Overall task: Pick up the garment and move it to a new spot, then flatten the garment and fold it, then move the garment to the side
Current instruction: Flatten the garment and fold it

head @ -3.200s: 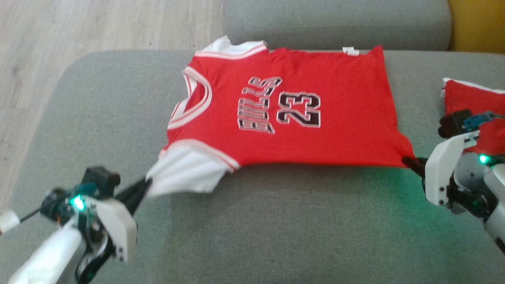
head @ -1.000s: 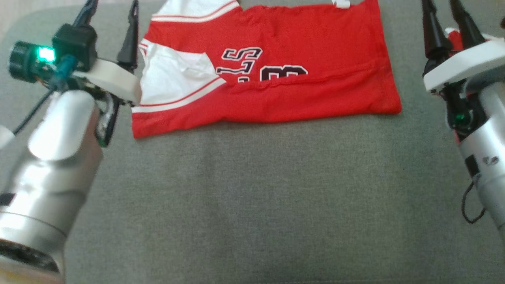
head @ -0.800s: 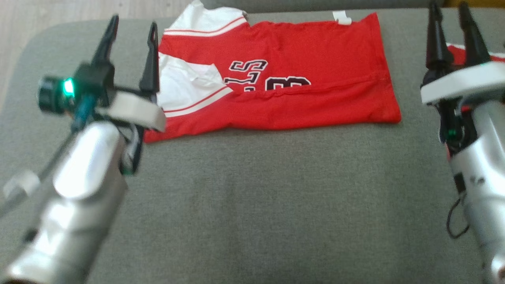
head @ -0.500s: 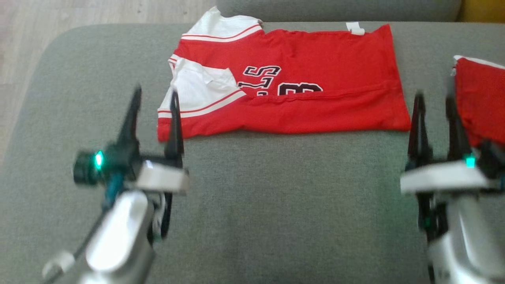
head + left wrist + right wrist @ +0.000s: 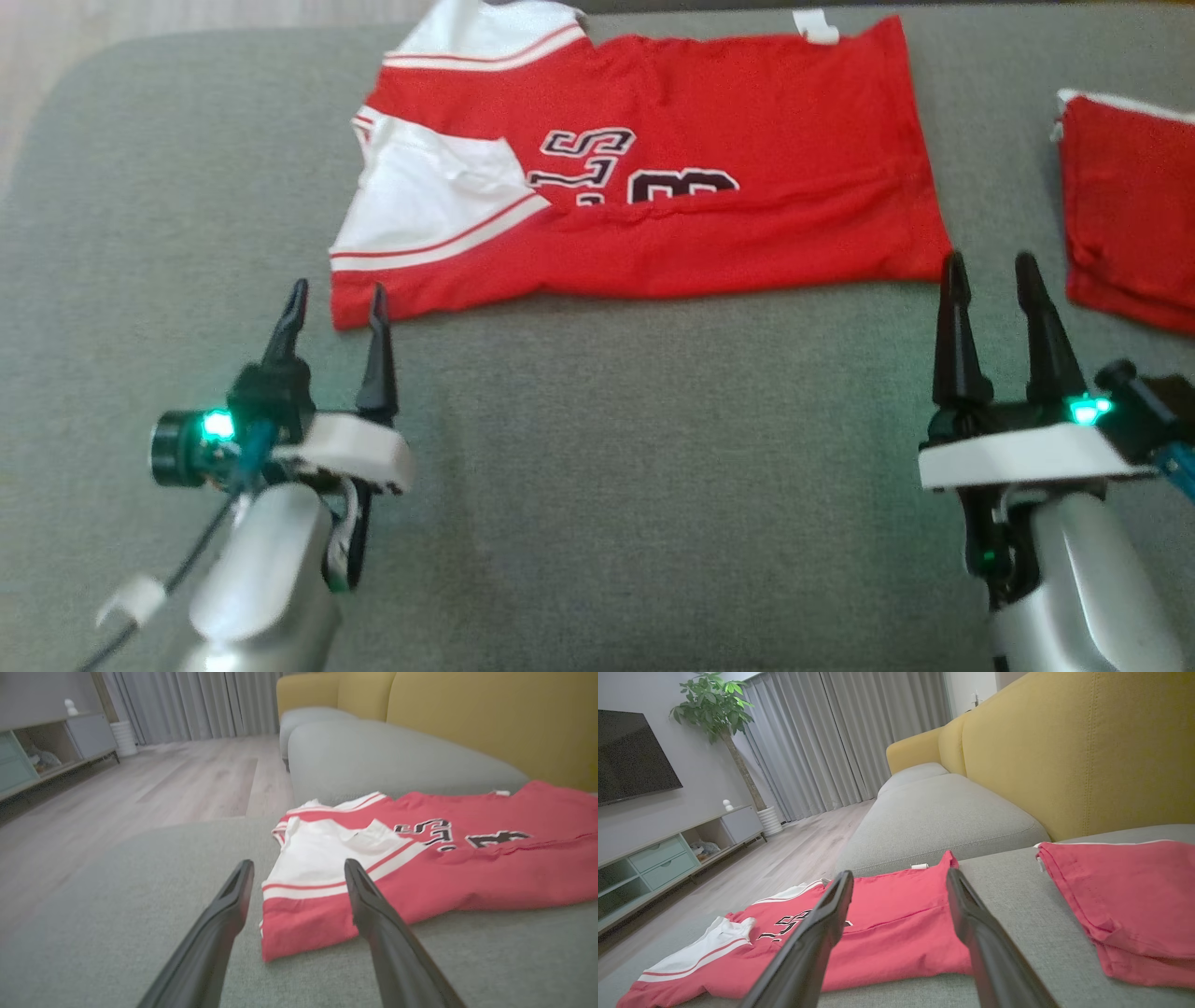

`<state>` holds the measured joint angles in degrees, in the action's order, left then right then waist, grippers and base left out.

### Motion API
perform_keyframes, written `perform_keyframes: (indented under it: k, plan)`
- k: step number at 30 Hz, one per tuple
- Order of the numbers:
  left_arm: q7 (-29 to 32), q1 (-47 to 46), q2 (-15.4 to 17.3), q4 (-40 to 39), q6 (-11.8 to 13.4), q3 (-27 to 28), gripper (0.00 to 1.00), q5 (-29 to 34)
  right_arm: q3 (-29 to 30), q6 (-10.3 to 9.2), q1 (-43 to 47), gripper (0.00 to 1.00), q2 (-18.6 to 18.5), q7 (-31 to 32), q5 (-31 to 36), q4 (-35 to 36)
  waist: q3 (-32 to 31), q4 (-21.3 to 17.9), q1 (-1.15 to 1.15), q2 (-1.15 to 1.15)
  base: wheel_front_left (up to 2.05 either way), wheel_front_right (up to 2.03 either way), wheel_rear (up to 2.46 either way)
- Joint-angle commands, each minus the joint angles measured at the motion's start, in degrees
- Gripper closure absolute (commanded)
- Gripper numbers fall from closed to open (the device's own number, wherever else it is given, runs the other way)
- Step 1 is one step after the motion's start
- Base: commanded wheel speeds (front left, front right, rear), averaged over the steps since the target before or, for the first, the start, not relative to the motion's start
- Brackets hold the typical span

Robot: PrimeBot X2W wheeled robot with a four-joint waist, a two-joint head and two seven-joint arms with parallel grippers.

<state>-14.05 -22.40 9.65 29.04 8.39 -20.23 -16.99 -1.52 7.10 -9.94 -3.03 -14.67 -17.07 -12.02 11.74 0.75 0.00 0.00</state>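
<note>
The left claw [image 5: 338,291] is hovering low over the grey sofa cushion [image 5: 607,485] with its fingers spread wide and nothing between them, its tips sitting just beside the near-left corner of the red shirt [image 5: 728,121]; the shirt is lying flat toward the back of the cushion, its near edge lapped up over the lower half of the lettering and a white sleeve lying on top at the left end; the right claw [image 5: 989,259] is likewise standing released and empty, its tips just beside the shirt's near-right corner; further right, a second red cloth [image 5: 1130,215] is resting apart from the shirt, already folded by the look of it. The folding step seems to be under way, with one lengthwise fold lying done and both claws hanging free of the cloth; the next move is probably calling for each claw to close on an end of the folded band, pinching both layers so the lap is not slipping open, and to bring one end across to the other. As for containers, the left wrist view is showing a low cabinet [image 5: 46,751] with an open compartment; something small is sitting inside, too blurred to tell.
</note>
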Motion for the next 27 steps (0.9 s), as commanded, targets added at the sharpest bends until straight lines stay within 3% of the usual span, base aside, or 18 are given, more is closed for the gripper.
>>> perform_keyframes:
  k: [1,5,13,19,20,21,27]
  plan:
    - [1.1,-4.3,1.2,1.7,-0.1,2.5,0.00,-0.1,-1.8,0.39,-2.9,0.00,0.1,-0.3,-0.7,2.3,1.7,-1.4,0.00,0.00,0.00,0.00,0.00]
    - [4.0,-8.2,2.2,9.6,-1.3,2.6,0.00,-0.6,-2.7,0.39,-3.2,0.00,0.1,-0.3,-1.4,2.4,3.5,-3.0,0.00,0.00,0.00,0.00,0.00]
    - [6.4,-13.4,3.8,21.5,0.3,5.1,0.00,-2.5,-3.0,0.39,-3.6,0.00,0.1,-0.3,-2.2,2.7,5.6,-5.2,0.00,0.00,0.00,0.00,0.00]
    - [9.4,-15.2,4.0,26.8,-2.6,3.3,0.00,-2.3,-2.9,0.39,-4.0,0.00,0.1,-0.3,-2.7,2.8,5.9,-5.8,0.00,0.00,0.00,0.00,0.00]
    - [10.3,-15.4,3.8,27.8,-3.1,3.0,0.40,-2.4,-2.9,0.39,-4.0,0.00,0.1,-0.3,-2.7,2.8,5.9,-5.8,0.00,0.00,0.00,0.00,0.00]
    - [11.1,-15.5,3.7,28.7,-3.6,2.7,1.00,-2.4,-2.9,0.39,-4.0,0.00,0.1,-0.3,-2.9,2.7,5.7,-5.8,0.00,0.00,0.00,0.00,0.00]
    - [9.4,-16.6,2.8,30.3,-4.4,1.9,1.00,-2.5,-2.4,0.39,-4.0,0.00,0.1,-0.3,-2.6,2.1,4.6,-4.8,0.00,0.00,0.00,0.00,0.00]
